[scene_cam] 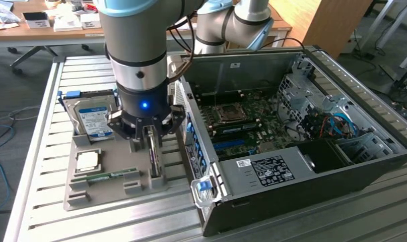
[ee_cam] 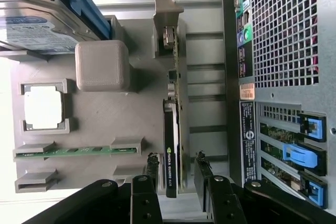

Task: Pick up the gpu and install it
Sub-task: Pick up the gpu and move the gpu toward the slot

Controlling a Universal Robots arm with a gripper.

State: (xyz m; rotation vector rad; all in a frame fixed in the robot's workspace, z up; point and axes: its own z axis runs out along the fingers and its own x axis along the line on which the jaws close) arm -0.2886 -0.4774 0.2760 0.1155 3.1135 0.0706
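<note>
1. Slatted metal table [scene_cam: 36, 212], bearing a grey tray [scene_cam: 109, 194] and an open computer case [scene_cam: 311, 181].
2. gpu [ee_cam: 172, 129]: on edge in the tray, beside the case.
3. Gripper [ee_cam: 177, 162]: jaws partly open, astride the gpu, not clamped.
4. Background: wooden desk [scene_cam: 28, 31].

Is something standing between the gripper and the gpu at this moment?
Nothing visible does. The gripper is open over the gpu, which stands on edge in the grey tray. One finger is on each side of the card, with nothing between.

Bright daylight — soft shadows (glare in wrist view).
</note>
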